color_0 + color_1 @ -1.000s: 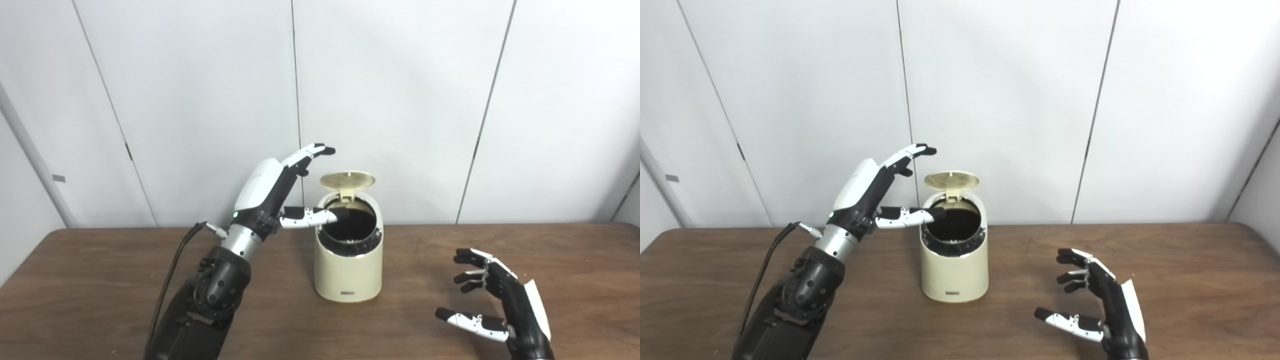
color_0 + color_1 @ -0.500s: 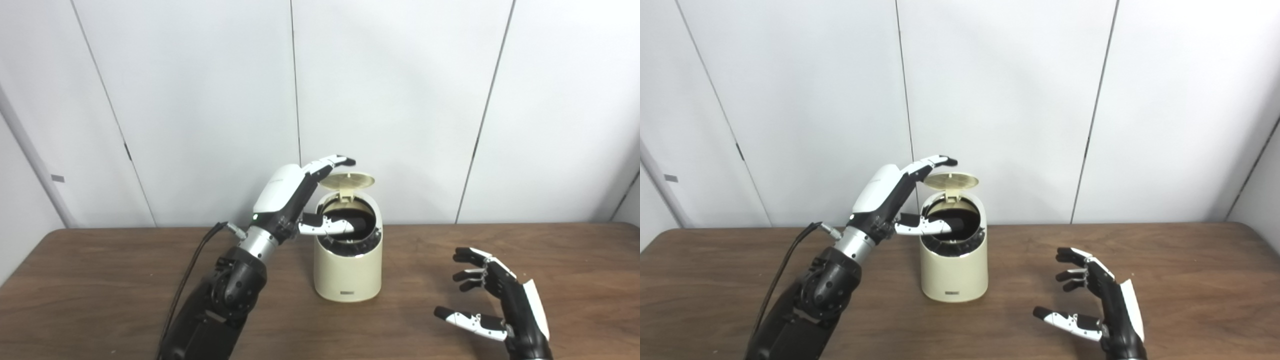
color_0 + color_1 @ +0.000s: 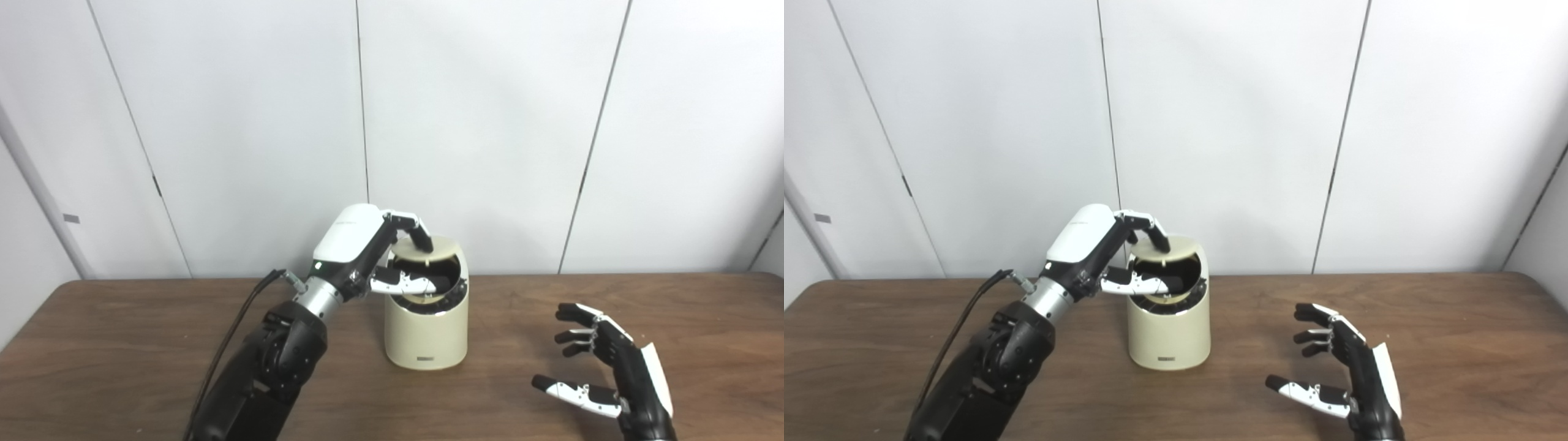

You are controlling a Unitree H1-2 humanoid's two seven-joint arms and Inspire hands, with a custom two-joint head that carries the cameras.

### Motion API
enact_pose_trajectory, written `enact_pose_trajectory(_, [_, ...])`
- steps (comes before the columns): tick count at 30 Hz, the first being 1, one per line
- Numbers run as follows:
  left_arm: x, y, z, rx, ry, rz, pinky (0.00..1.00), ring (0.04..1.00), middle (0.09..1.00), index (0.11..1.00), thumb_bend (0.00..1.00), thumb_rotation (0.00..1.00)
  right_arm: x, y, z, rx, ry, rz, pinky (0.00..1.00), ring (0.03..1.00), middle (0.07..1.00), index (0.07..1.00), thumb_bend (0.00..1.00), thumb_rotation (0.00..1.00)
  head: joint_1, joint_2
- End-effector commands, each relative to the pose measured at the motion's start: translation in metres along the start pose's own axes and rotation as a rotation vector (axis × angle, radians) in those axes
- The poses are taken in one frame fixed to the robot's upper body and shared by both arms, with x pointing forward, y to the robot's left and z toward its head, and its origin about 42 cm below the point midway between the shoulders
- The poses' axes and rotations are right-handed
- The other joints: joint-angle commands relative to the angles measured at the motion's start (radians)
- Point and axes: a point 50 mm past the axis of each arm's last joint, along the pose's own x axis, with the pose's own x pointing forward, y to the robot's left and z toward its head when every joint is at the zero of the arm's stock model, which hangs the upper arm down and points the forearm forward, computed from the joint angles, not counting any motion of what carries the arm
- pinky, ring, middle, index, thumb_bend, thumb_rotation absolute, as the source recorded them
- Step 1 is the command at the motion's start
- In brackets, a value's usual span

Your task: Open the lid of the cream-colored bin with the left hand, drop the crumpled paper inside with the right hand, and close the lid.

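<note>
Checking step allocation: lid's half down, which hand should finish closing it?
Left. The left hand has its fingers on top of the lid of the bin. The right hand hangs open, well apart.

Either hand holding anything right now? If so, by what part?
Nothing gripped. Left hand presses fingertips on the bin's lid; right hand hangs open, empty.

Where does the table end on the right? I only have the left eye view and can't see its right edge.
Observer: The right eye view shows the table's far right corner rounding off, with the edge running toward you, well right of the right robot hand.
Operator: Is the lid shut?
Observer: No. From that angle a dark gap shows between the lid and the bin's rim; the left robot hand has its thumb in the gap and its fingertips on top.
</note>
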Motion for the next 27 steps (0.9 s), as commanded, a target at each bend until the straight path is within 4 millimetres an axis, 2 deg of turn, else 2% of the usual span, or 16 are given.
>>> enact_pose_trajectory(1, [0.007, 0.023, 0.008, 0.101, -0.066, 0.073, 0.55, 0.656, 0.528, 0.515, 0.77, 0.48, 0.010, -0.001, 0.015, 0.019, -0.060, -0.029, 0.49, 0.597, 0.720, 0.715, 0.73, 0.00, 0.001, -0.001])
enact_pose_trajectory(7, [0.001, 0.026, 0.011, 0.219, -0.086, 0.063, 0.59, 0.643, 0.505, 0.511, 0.78, 0.47, 0.012, -0.001, 0.017, 0.007, -0.072, -0.025, 0.49, 0.603, 0.718, 0.713, 0.72, 0.00, 0.000, 0.006])
enact_pose_trajectory(16, [-0.006, 0.024, 0.010, 0.197, -0.065, 0.015, 0.61, 0.664, 0.515, 0.532, 0.81, 0.45, 0.012, 0.000, 0.018, 0.006, -0.066, -0.028, 0.49, 0.603, 0.717, 0.716, 0.73, 0.01, -0.004, 0.018])
enact_pose_trajectory(22, [-0.012, 0.015, 0.005, 0.174, -0.064, -0.016, 0.58, 0.682, 0.551, 0.586, 0.81, 0.43, 0.012, 0.003, 0.024, 0.015, -0.057, -0.029, 0.48, 0.598, 0.712, 0.713, 0.74, 0.02, -0.012, 0.023])
enact_pose_trajectory(27, [-0.014, 0.010, 0.002, 0.173, -0.059, -0.026, 0.59, 0.725, 0.638, 0.655, 0.82, 0.44, 0.011, 0.004, 0.025, 0.004, -0.054, -0.027, 0.48, 0.597, 0.716, 0.717, 0.74, 0.06, -0.015, 0.025])
